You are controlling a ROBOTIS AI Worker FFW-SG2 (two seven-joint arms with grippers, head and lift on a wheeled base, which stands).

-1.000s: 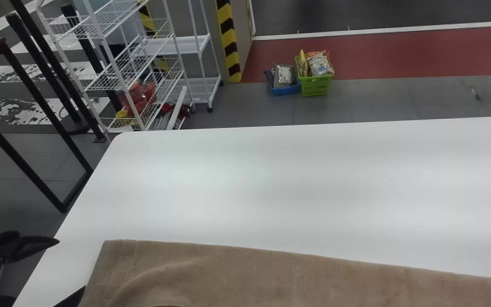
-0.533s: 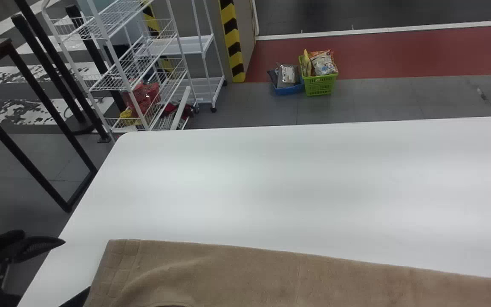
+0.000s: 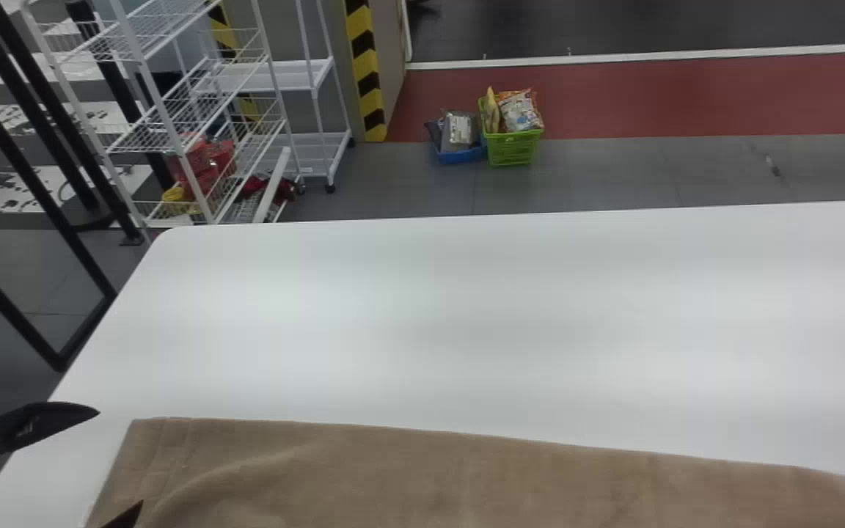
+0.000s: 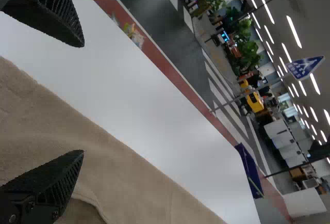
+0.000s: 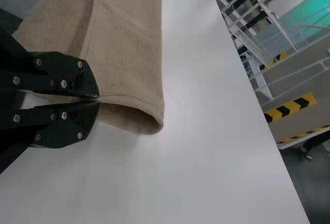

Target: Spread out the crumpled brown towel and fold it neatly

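Brown towel lies in a long band across the near part of the white tabletop, as you look from the head. Its far edge is fairly straight, with soft wrinkles and a stitched border towards your left. In the right wrist view, you see overlapping layers and a rounded, open loop at the end. The near side is cut off by the head view's bottom edge, so you can't judge the full outline, and the inside of the loop is shadowed.

Your left gripper has its jaws wide apart with nothing between them, one over the cloth and the other over bare tabletop; they are held above the towel, not touching it. Your right gripper has its jaws closed together, pinching the towel's edge beside the loop.
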